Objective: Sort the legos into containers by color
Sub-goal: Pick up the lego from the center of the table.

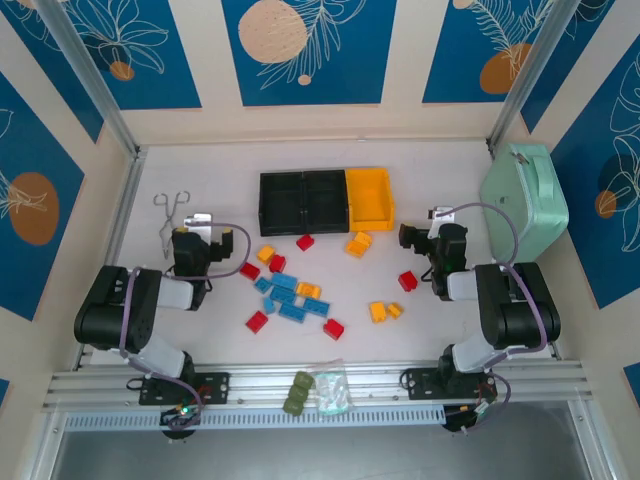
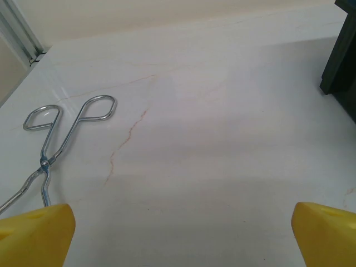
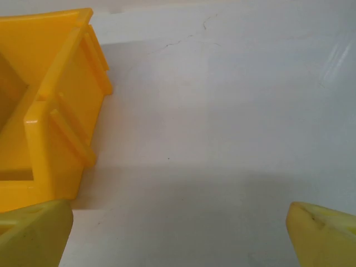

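Observation:
Three joined containers stand at the back centre: two black bins (image 1: 303, 201) and a yellow bin (image 1: 369, 197). Red, blue and orange legos lie scattered in front of them, among them a blue cluster (image 1: 290, 298), a red brick (image 1: 305, 242) and an orange pair (image 1: 358, 243). My left gripper (image 1: 205, 235) rests left of the bricks, open over bare table (image 2: 181, 239), yellow fingertips (image 2: 39, 233) wide apart. My right gripper (image 1: 430, 236) sits right of the bricks, open and empty (image 3: 178, 236). The yellow bin's corner (image 3: 55, 111) lies ahead to its left.
Metal tongs (image 1: 170, 215) (image 2: 55, 144) lie at the left, just ahead of my left gripper. A mint-green case (image 1: 523, 190) stands at the right wall. An olive lumpy item (image 1: 297, 392) and a clear bag (image 1: 333, 390) rest on the near rail. A black bin's edge (image 2: 342, 50) shows at right.

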{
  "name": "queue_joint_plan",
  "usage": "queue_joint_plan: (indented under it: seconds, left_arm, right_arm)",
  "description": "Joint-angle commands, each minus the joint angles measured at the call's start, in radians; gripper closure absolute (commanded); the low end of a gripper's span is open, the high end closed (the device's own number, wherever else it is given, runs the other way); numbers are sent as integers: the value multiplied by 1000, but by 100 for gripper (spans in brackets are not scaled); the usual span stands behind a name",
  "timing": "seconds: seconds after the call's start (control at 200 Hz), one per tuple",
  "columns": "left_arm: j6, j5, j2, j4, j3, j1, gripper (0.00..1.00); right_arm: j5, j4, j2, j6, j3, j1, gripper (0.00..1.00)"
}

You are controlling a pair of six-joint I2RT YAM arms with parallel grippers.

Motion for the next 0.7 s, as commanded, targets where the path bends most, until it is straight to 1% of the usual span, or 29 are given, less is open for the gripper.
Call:
queue_joint_plan:
  seconds: [0.0,0.695]
  left_arm:
    - [19,19,3,34,8,1,1]
    - [18,22,3,33,8,2,1]
  right_arm:
    - [-36,11,-17,-5,23,-5,1]
    - [-45,6,-17,-1,25,-9,1]
